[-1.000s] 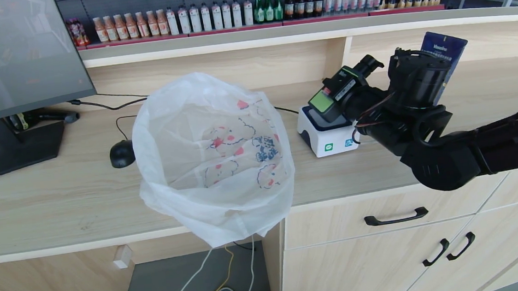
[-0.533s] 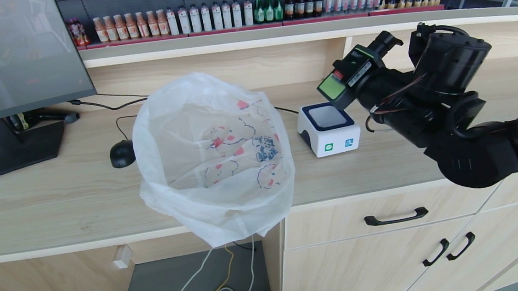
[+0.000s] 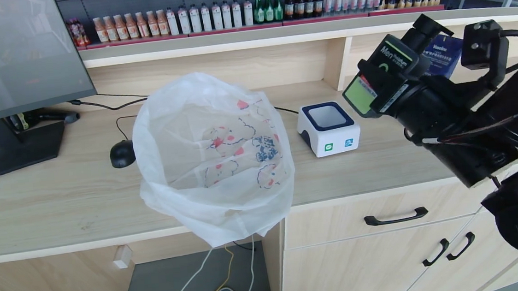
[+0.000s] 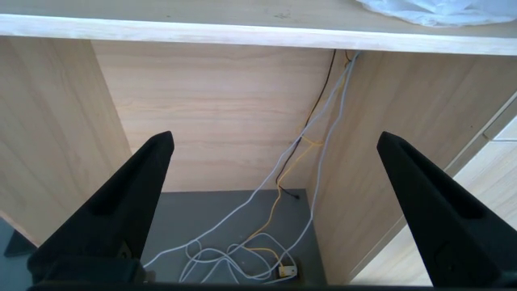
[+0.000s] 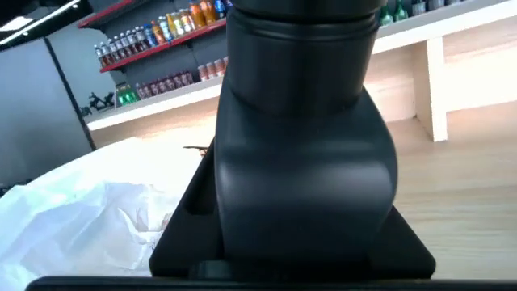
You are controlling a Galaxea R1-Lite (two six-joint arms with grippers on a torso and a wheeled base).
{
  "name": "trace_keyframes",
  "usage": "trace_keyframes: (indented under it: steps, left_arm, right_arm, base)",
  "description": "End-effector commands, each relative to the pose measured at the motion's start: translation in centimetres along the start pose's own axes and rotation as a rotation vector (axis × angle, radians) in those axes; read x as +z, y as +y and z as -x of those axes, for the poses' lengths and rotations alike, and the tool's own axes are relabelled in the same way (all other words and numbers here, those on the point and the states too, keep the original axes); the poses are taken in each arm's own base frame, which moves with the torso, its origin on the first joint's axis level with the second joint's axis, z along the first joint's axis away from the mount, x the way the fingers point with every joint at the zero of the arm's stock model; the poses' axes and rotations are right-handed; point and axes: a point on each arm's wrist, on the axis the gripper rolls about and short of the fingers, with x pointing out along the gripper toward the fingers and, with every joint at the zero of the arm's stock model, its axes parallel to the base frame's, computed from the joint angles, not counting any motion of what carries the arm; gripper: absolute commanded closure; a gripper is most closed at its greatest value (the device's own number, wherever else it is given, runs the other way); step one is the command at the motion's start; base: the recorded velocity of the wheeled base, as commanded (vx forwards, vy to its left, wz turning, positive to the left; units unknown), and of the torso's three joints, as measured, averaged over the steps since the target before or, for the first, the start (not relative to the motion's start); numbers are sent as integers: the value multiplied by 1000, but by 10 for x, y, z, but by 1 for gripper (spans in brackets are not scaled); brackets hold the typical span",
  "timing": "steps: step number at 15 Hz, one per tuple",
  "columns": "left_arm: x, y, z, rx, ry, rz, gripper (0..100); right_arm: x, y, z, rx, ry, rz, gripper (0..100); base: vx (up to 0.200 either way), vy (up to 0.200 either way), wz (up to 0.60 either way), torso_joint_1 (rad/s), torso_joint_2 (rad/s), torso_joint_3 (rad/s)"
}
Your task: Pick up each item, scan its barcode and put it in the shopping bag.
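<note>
Nearest, under the counter's (image 3: 59, 193) near edge, the left gripper (image 4: 276, 139) hangs with its fingers spread wide above loose cables (image 4: 242, 242). On the counter's near edge stands the white shopping bag (image 3: 170, 138), mouth open. To its right sits the white scanner (image 3: 328, 130). Right of the scanner, the right gripper (image 3: 415, 101) is clamped on a black bottle (image 3: 388, 61), held tilted in the air. A blue box (image 3: 441, 55) stands farther back.

**Right tool** (image 3: 410, 99), clamped on the black bottle (image 3: 376, 83): was low over the scanner (image 3: 328, 128), hiding part of its top. It has since risen and drawn off to the robot's right, and is now clear of the scanner.

**Scanner:** top window now uncovered.

**Blue box** (image 3: 441, 52): hidden half a second ago, now partly showing behind the arm.
</note>
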Motion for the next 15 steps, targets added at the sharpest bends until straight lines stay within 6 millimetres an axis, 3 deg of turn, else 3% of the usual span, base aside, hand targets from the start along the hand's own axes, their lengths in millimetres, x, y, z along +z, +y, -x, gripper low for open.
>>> trace_keyframes:
  steps: [1, 5, 7, 15]
  left_arm:
    - [0, 0, 0, 0, 0, 0, 0]
    - [0, 0, 0, -2, 0, 0, 0]
    - [0, 0, 0, 0, 0, 0, 0]
    - [0, 0, 0, -2, 0, -2, 0]
  right_arm:
    - [-8, 1, 29, 79, -7, 111, 100]
    - [-11, 0, 73, 305, 84, 315, 100]
    - [-13, -3, 85, 336, 114, 333, 100]
    - [-1, -15, 63, 163, 42, 304, 100]
  base:
    - [0, 0, 0, 0, 0, 0]
    - [0, 0, 0, 0, 0, 0]
    - [0, 0, 0, 0, 0, 0]
    - [0, 0, 0, 0, 0, 0]
